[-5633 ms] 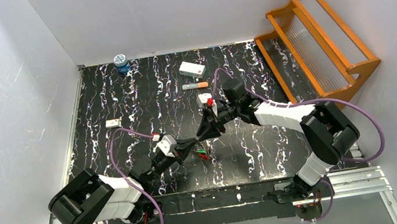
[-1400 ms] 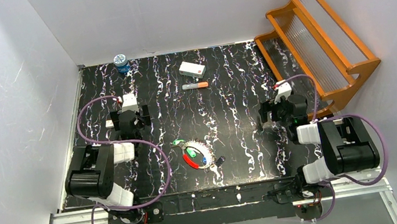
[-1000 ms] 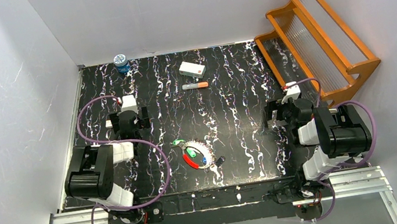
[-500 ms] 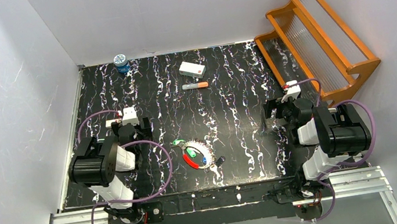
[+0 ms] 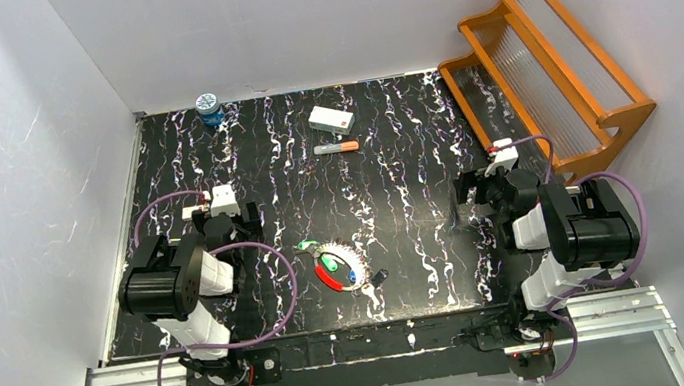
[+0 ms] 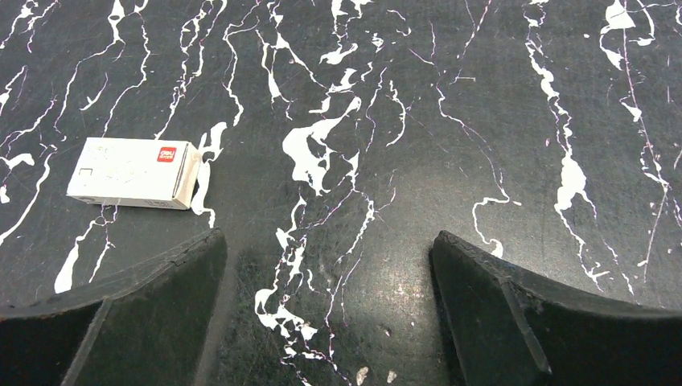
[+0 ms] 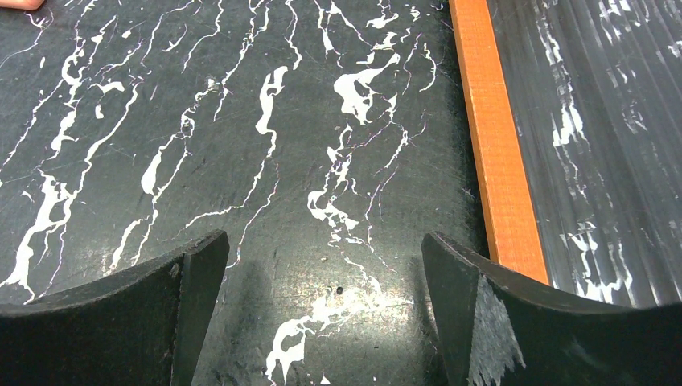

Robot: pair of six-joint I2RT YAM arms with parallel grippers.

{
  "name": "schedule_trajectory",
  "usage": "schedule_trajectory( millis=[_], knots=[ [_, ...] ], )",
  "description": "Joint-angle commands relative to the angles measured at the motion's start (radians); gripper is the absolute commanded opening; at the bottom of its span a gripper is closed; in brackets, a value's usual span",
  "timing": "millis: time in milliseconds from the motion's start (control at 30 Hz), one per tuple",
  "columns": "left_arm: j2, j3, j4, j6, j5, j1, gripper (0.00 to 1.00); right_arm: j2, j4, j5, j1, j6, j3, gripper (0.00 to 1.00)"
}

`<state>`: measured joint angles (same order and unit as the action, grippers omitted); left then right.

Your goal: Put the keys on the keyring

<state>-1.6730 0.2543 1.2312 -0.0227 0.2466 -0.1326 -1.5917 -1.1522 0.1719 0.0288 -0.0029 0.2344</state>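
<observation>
The keyring (image 5: 333, 264) lies flat on the black marbled table (image 5: 399, 195) at the front centre, a thin loop part silver, part red, with a green piece at its upper left. A green-headed key (image 5: 329, 261) and a blue-headed key (image 5: 352, 275) lie at the loop; whether they are threaded on it I cannot tell. My left gripper (image 5: 225, 225) (image 6: 327, 241) stands open over bare table, well left of the loop. My right gripper (image 5: 487, 195) (image 7: 324, 240) is open too, far right of it. Neither wrist view shows the keyring.
A small white box (image 5: 191, 212) (image 6: 133, 173) lies just ahead-left of the left fingers. An orange rack (image 5: 542, 64) (image 7: 499, 145) stands beside the right gripper. At the back are a blue-capped jar (image 5: 208, 108), a white box (image 5: 331, 119) and an orange-tipped marker (image 5: 337, 147).
Both grippers have left the table's middle, where they were together, and the keyring now lies free. Over the last second the left arm folded back towards its base; the right barely moved.
</observation>
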Motion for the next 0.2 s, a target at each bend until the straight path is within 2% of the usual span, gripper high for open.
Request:
schedule_trajectory(
  millis=[0, 167],
  knots=[
    [-0.003, 0.006, 0.015, -0.003, 0.006, 0.005, 0.98, -0.001, -0.055, 0.000, 0.005, 0.010, 0.015, 0.99],
    [0.002, 0.000, 0.016, -0.002, 0.008, 0.005, 0.98, -0.001, -0.055, -0.001, 0.005, 0.010, 0.015, 0.99]
  ],
)
